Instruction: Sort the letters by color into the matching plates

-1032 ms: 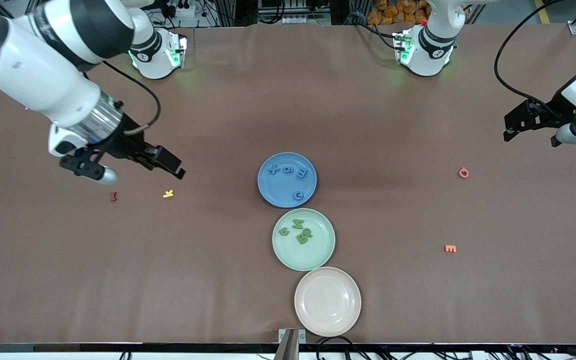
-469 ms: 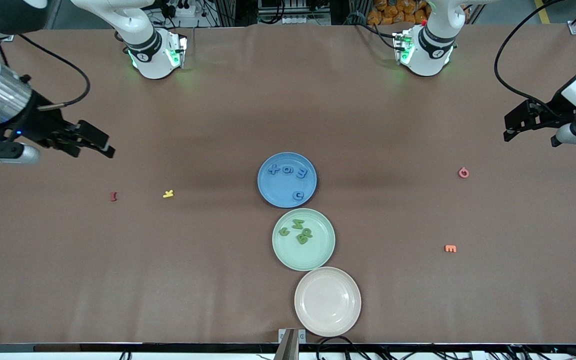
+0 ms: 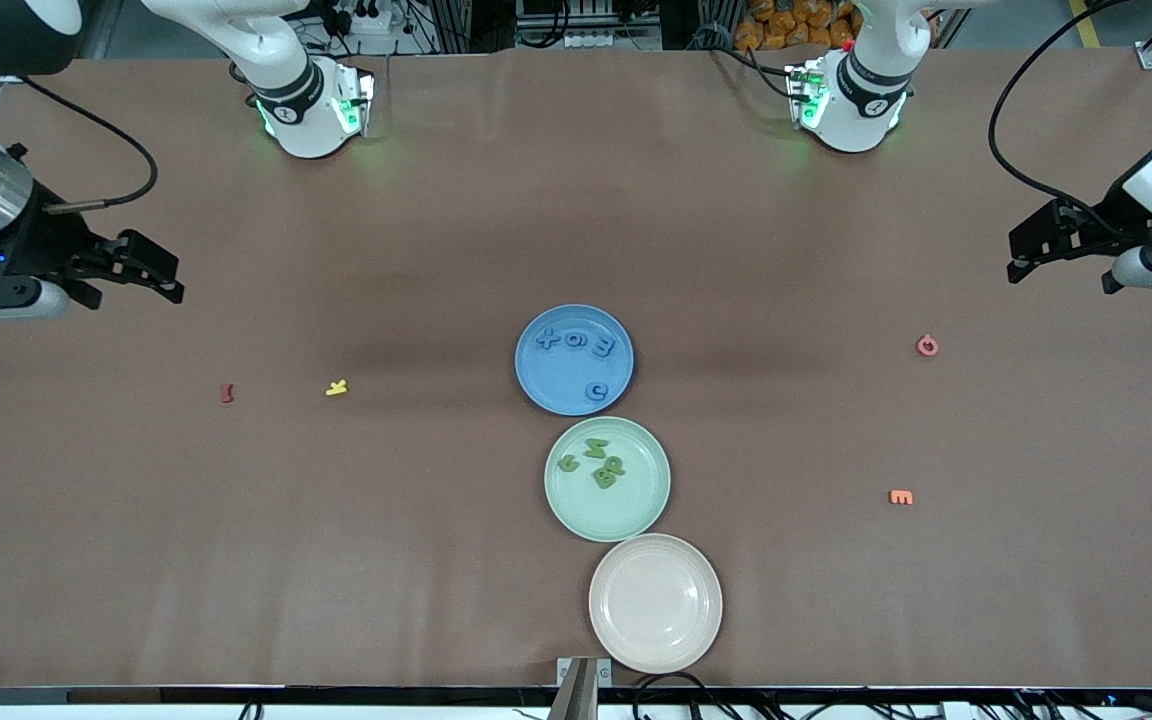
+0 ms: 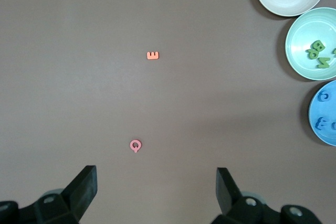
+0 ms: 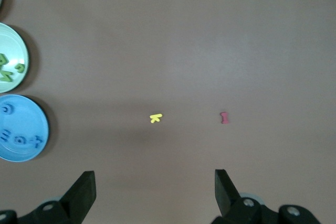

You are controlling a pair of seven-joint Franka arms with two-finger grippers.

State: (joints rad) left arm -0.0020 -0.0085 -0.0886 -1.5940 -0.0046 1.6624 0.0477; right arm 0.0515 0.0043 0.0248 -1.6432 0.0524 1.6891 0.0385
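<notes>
Letters sorting appears largely done for blue and green, judged from the present layout. The tabletop [image 3: 436,560] carries three plates in a touching row at its middle: the blue plate [image 3: 526,385] farthest from the front camera, the green plate [image 3: 636,515] next, the beige plate [image 3: 656,640] nearest. The left hand [image 3: 1021,262] hangs over the left arm's end of the tabletop, fingers spread wide and empty; that arm waits. The right hand [image 3: 166,285] hangs over the right arm's end, likewise released and holding nothing. Four blue letters [image 3: 576,342] lie in the blue plate; four green letters [image 3: 601,465] lie in the green plate. The beige plate holds nothing. Four letters remain loose on the tabletop: a pink letter [image 3: 927,346] and an orange letter [image 3: 901,497] toward the left arm's end, a yellow letter [image 3: 337,388] and a dark red letter [image 3: 227,393] toward the right arm's end. No plate plainly matches these colours; the beige plate seems the likely destination.
</notes>
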